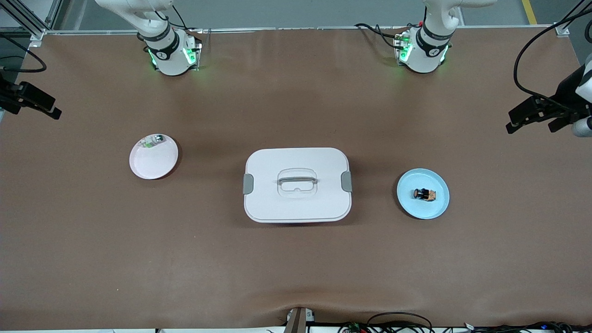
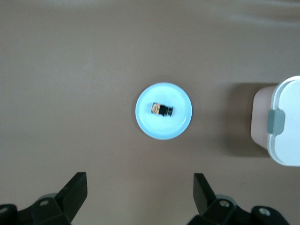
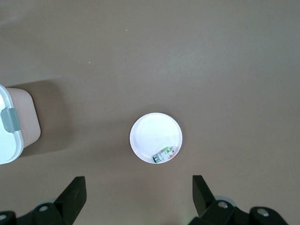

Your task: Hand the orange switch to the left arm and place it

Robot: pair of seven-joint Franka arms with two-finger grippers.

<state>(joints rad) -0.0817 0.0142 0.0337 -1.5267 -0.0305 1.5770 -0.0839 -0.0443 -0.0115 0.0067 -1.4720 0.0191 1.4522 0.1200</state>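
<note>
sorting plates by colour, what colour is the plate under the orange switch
Light blue, clearest in the left wrist view.

L pincer [image 2: 140,199] & R pincer [image 3: 139,199] both open, raised.

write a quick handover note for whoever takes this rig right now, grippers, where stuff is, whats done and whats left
Left gripper: open, empty, high over the table at the left arm's end.
Right gripper: open, empty, high over the right arm's end.
Tiny black cylindrical orange switch: lying on the round light-blue plate toward the left arm's end.
Large white lidded plastic box: mid-table, between the two plates.
Round white plate, toward the right arm's end, holds a small silvery-green component at its rim.
Done: nothing; the switch is untouched.
Left: pick up the switch, pass it between the arms clear of the box, presumably set it on the white plate.
</note>
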